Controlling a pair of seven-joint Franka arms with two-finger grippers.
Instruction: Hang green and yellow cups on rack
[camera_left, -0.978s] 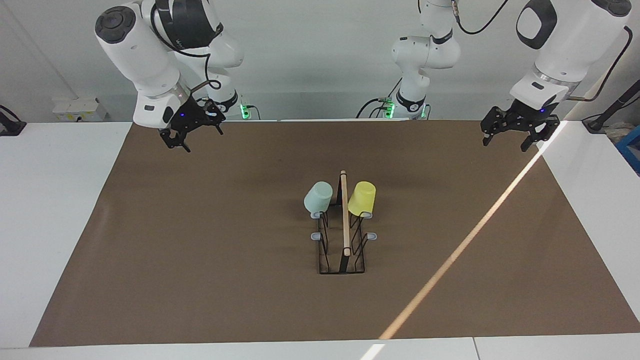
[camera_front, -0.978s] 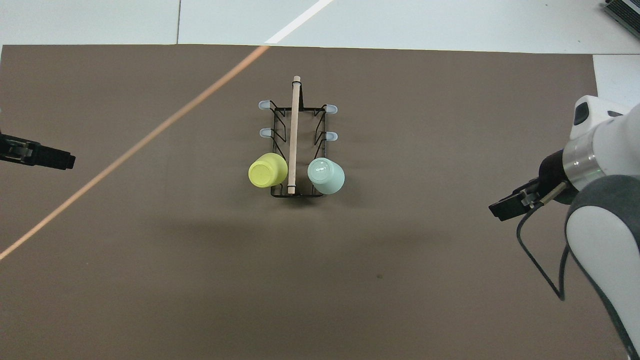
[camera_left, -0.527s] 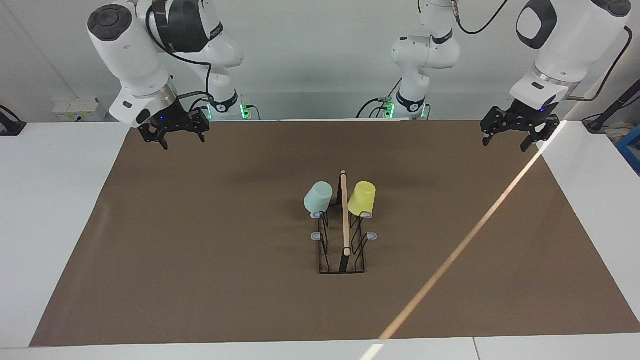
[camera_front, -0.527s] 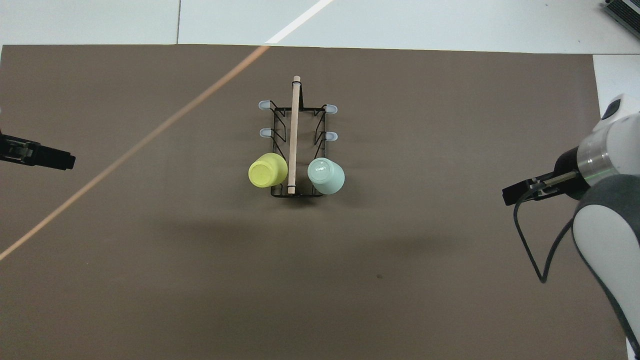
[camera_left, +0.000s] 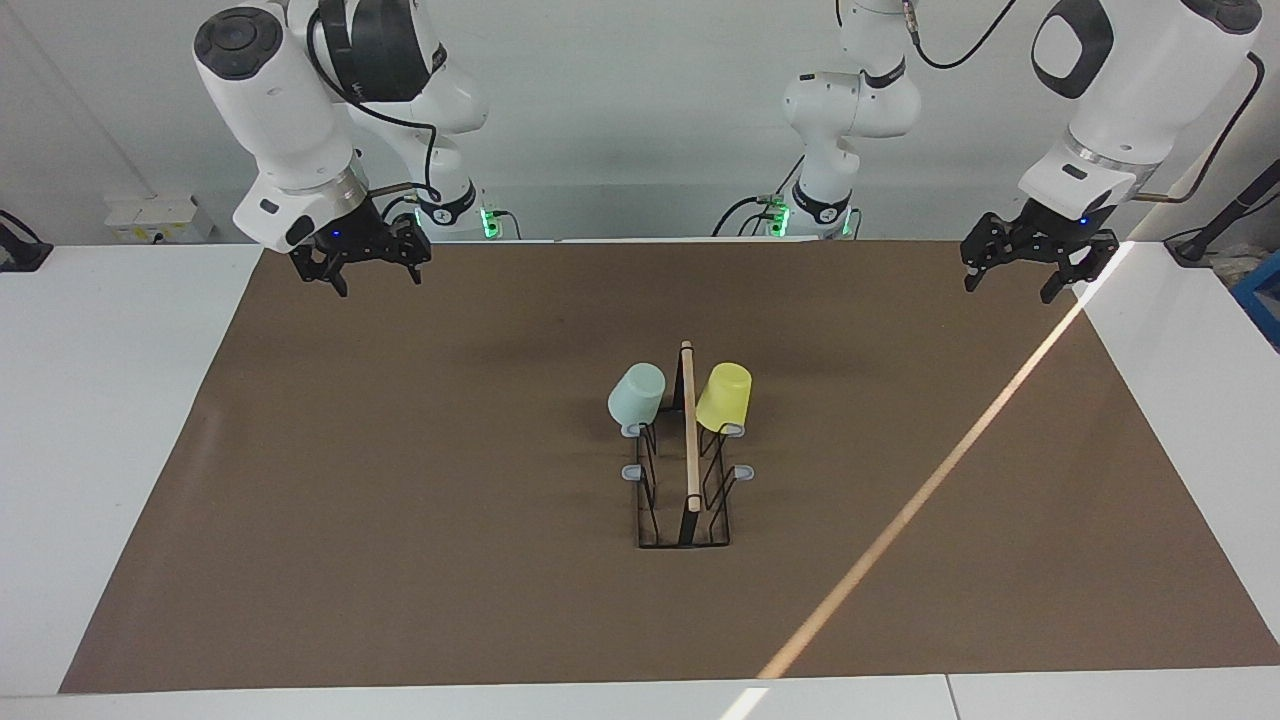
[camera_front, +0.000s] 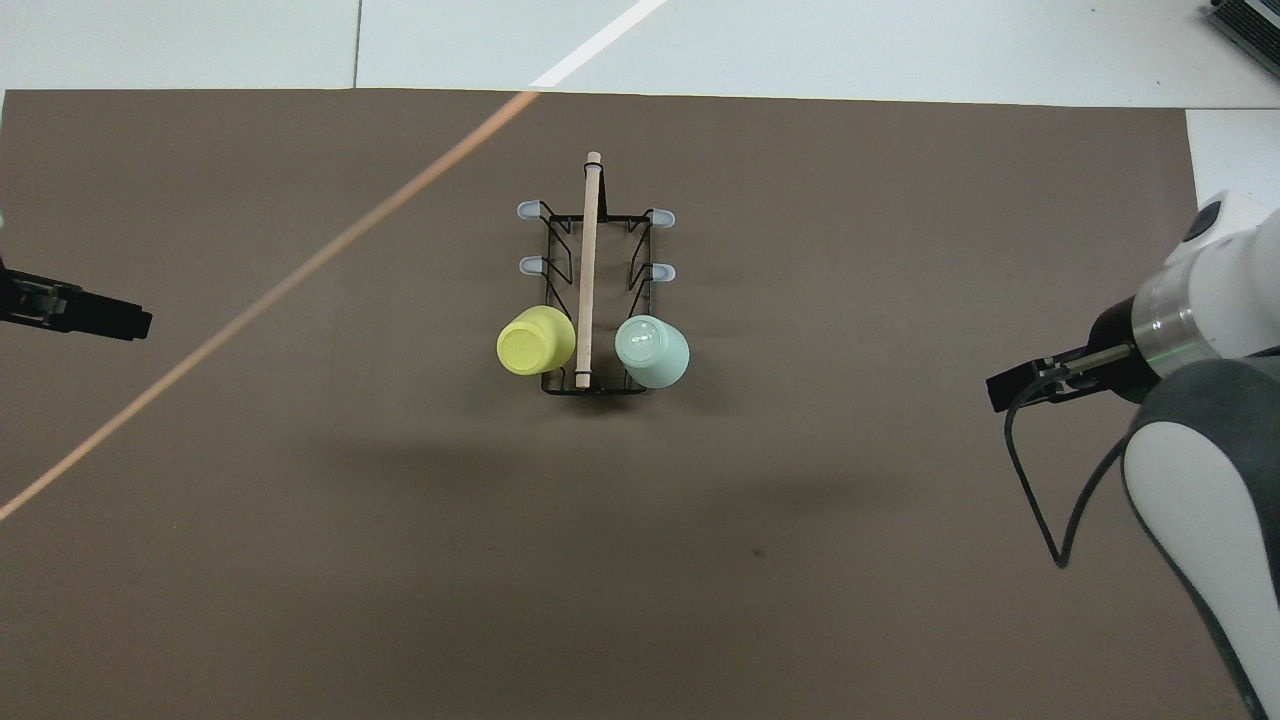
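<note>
L gripper (camera_left: 1030, 272) & R gripper (camera_left: 367, 270): both raised at own table ends, fingers spread, pointing down.

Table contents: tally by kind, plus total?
Cups: 2, the green cup and the yellow cup, both upside down on pegs
Racks: 1, the rack
Total: 3

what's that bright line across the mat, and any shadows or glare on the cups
Facing view: a thin sunlit stripe crosses the mat diagonally, clear of the rack; soft arm shadows lie nearer the robots. Overhead view: the same stripe; a small highlight on the green cup, none on the yellow cup.
</note>
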